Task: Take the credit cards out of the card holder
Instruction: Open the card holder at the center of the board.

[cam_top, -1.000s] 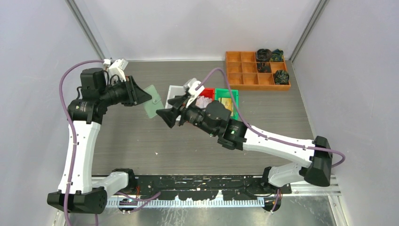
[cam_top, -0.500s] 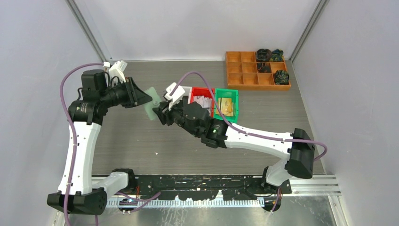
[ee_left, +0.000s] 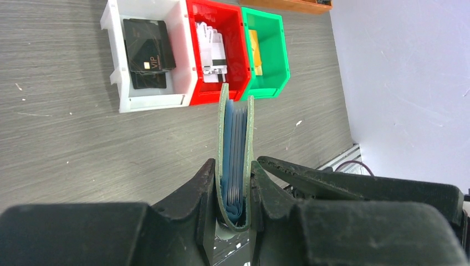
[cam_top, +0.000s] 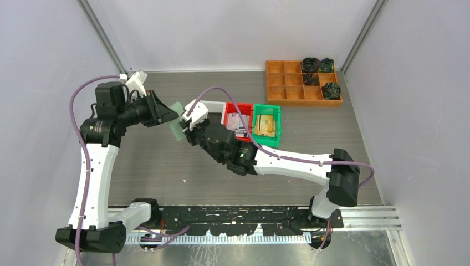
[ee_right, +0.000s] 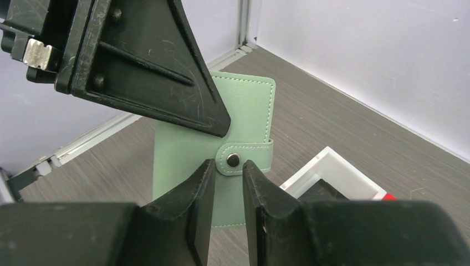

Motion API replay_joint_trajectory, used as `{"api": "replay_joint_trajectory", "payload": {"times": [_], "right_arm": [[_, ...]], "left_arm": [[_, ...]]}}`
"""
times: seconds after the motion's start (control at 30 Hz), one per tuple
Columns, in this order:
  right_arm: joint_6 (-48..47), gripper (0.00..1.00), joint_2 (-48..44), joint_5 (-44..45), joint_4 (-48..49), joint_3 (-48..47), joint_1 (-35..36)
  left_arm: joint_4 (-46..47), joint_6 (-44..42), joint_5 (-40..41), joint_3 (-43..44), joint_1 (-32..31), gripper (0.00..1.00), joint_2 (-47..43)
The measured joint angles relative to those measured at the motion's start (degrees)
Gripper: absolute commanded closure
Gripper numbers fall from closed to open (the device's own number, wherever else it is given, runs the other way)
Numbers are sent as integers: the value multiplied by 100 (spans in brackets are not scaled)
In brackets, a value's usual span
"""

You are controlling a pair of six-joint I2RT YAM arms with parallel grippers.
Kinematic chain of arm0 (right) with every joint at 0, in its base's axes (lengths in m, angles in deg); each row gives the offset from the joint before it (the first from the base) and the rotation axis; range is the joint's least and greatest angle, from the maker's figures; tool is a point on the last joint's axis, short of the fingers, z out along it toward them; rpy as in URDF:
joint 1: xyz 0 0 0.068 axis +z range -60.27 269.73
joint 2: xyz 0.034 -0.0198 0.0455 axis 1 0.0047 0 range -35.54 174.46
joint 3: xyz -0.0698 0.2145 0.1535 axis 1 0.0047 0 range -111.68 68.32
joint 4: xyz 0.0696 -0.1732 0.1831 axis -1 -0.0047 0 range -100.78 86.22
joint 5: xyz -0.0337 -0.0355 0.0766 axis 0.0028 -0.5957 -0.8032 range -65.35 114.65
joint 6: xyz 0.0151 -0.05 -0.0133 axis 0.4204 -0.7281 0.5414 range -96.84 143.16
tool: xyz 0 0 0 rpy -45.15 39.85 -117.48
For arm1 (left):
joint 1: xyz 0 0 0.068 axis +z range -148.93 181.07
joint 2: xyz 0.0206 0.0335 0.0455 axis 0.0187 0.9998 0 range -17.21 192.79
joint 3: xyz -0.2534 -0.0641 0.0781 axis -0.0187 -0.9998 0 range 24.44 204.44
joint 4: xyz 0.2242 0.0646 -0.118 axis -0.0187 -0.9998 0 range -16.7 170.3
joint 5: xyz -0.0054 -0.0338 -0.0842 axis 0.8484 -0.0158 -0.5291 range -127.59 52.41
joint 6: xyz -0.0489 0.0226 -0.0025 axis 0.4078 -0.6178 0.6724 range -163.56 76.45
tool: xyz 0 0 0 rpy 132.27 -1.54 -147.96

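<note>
My left gripper (cam_top: 169,117) is shut on the pale mint-green card holder (cam_top: 176,126) and holds it upright above the table. In the left wrist view the holder (ee_left: 235,160) sits spine-down between the fingers, with the edges of pockets and cards (ee_left: 237,133) showing inside. My right gripper (cam_top: 187,128) is right at the holder. In the right wrist view its jaws (ee_right: 228,163) stand narrowly apart just below the holder's snap tab (ee_right: 244,158), gripping nothing. Black credit cards (ee_left: 145,52), pale ones (ee_left: 213,50) and a gold one (ee_left: 255,52) lie in bins.
A white bin (ee_left: 149,101), a red bin (ee_left: 216,94) and a green bin (ee_left: 269,88) stand side by side mid-table, right of the holder. An orange compartment tray (cam_top: 288,88) with dark items is at the back right. Grey walls close in on three sides.
My right arm has shifted a little left beside the card holder, uncovering more of the red and green bins. The left gripper holds the holder almost still.
</note>
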Motion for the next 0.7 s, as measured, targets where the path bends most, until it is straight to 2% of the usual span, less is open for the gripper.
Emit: {"api": "replay_joint_trajectory", "payload": {"times": [0.13, 0.33, 0.7], "right_arm": [[-269, 76, 63, 271, 146, -17, 94], [-654, 99, 199, 540, 503, -20, 216], [-1335, 99, 435, 1515, 1432, -20, 313]], "left_arm": [[0, 168, 26, 0, 0, 100, 0], [11, 356, 57, 9, 15, 100, 2], [11, 341, -11, 26, 26, 100, 4]]}}
